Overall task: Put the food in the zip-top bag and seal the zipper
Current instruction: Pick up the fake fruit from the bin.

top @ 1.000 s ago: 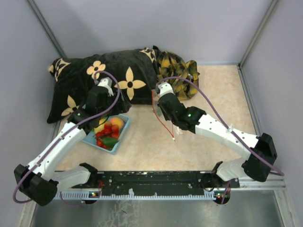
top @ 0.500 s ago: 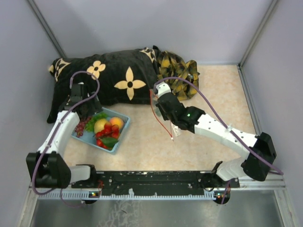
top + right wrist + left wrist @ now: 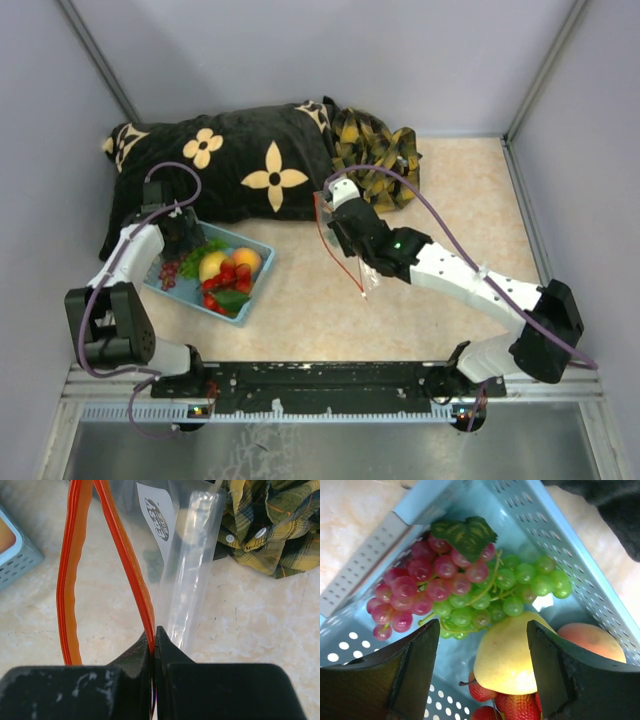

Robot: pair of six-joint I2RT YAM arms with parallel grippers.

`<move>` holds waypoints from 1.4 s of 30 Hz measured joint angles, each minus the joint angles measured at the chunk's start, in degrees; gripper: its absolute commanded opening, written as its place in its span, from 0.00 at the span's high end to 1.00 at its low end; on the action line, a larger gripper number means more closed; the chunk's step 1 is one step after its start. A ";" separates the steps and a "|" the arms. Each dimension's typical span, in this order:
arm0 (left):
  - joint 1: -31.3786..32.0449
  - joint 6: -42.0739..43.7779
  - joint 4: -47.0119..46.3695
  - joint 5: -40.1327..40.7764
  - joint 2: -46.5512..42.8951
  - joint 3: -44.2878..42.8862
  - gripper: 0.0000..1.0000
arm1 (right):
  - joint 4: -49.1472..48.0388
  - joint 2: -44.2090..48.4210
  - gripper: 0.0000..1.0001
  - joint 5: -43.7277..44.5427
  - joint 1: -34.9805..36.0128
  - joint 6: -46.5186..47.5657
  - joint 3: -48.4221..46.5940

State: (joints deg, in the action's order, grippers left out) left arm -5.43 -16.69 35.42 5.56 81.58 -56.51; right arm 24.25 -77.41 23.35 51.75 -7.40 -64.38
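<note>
Directly beneath the left gripper (image 3: 482,628), whose jaws stand apart, the food (image 3: 445,582) lies in the blue basket (image 3: 580,575). The right gripper (image 3: 154,636) is clamped on the zipper (image 3: 69,600). The zip-top bag (image 3: 192,555) extends ahead of its fingertips.

Glossy clear plastic zip-top bag (image 3: 191,570); perforated plastic basket (image 3: 581,566); matt cloth (image 3: 267,527).

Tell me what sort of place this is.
Probably a robot lab cell, not a kitchen: plain grey panel walls box in the beige stone-look tabletop, the white-and-black left arm and right arm are bolted to a black rail, and the light-blue perforated plastic basket holds toy fruit.
</note>
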 measured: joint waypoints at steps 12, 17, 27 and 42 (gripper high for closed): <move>-1.86 1.57 -0.90 4.09 8.13 -5.33 0.33 | -2.49 0.02 1.00 -1.11 0.00 1.01 2.54; -1.86 2.45 0.17 5.03 14.62 -9.53 0.34 | -2.58 0.02 1.00 -1.73 0.00 1.31 2.99; -1.66 2.91 2.38 7.08 17.11 -12.66 0.30 | -3.72 0.04 1.00 -2.23 0.00 1.42 3.23; -1.46 3.52 3.23 9.01 22.77 -13.86 0.72 | -3.96 0.07 1.00 -2.49 0.00 1.42 3.65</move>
State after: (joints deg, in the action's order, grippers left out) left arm -6.90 -13.17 38.65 14.57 104.36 -70.37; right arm 20.29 -77.34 20.86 51.75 -5.98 -60.73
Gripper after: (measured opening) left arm 0.468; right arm 0.005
